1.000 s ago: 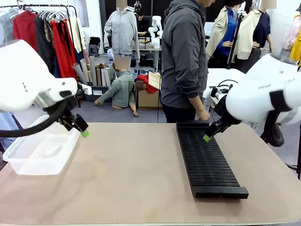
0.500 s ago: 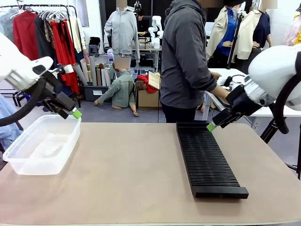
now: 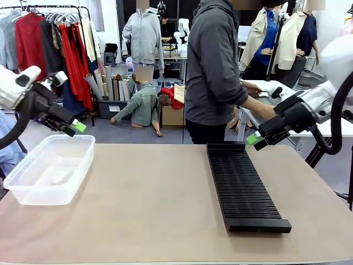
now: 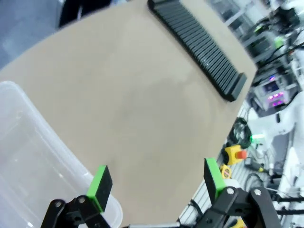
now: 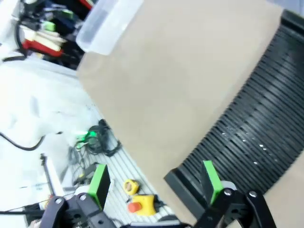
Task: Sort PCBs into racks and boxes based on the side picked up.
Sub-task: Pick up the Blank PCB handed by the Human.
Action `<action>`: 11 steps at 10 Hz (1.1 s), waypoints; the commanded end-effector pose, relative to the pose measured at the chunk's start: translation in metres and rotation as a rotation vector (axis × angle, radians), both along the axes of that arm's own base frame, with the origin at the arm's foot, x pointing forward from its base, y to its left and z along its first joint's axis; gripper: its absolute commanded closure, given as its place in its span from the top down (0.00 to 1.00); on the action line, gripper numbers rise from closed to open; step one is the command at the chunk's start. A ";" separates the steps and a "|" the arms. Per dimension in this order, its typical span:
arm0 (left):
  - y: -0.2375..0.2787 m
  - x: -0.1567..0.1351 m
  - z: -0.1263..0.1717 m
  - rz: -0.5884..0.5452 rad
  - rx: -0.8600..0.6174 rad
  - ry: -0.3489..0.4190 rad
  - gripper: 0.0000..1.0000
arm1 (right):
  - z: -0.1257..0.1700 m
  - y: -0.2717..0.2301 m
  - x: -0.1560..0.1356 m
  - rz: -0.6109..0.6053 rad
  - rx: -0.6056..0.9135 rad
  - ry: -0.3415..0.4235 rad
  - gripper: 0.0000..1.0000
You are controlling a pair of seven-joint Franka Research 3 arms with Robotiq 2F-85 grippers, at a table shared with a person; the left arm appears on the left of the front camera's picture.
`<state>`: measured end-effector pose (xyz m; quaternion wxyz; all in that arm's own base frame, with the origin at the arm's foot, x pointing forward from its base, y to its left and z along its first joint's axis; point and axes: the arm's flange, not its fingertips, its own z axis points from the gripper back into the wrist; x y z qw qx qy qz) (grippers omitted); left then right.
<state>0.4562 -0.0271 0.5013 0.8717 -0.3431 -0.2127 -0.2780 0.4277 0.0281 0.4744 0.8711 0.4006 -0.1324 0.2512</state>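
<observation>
**Table** [image 3: 154,204]: the surface between the two receptacles is bare, with no PCBs on it.

**Person** [image 3: 212,66]: stands at the far edge, turned toward a side bench [image 3: 265,91] on the right. One hand [image 3: 269,112] reaches there; whether it holds anything cannot be told.

**Rack** [image 3: 242,187]: lies right of centre, and every visible slot is vacant.

**Tub** [image 3: 49,171]: sits at the left edge with nothing inside.

**Left gripper** [image 3: 78,127]: hangs above the tub's far corner, jaws spread wide, carrying nothing.

**Right gripper** [image 3: 253,138]: hangs above the rack's far end, jaws spread wide, carrying nothing.

**Finding:** sorting has not begun. No PCBs are in either receptacle, so the whole batch is left to sort. The PCBs will probably come from the person's side.
</observation>
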 end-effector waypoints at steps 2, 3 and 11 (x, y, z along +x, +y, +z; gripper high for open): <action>0.044 0.007 -0.010 0.001 -0.243 -0.041 1.00 | 0.004 -0.024 0.018 0.037 0.150 0.081 1.00; 0.055 0.009 -0.012 0.004 -0.279 -0.030 1.00 | 0.001 -0.030 0.019 0.062 0.202 0.092 1.00; 0.125 0.001 -0.026 0.037 -0.420 0.008 1.00 | -0.045 -0.093 0.017 0.077 0.576 0.117 1.00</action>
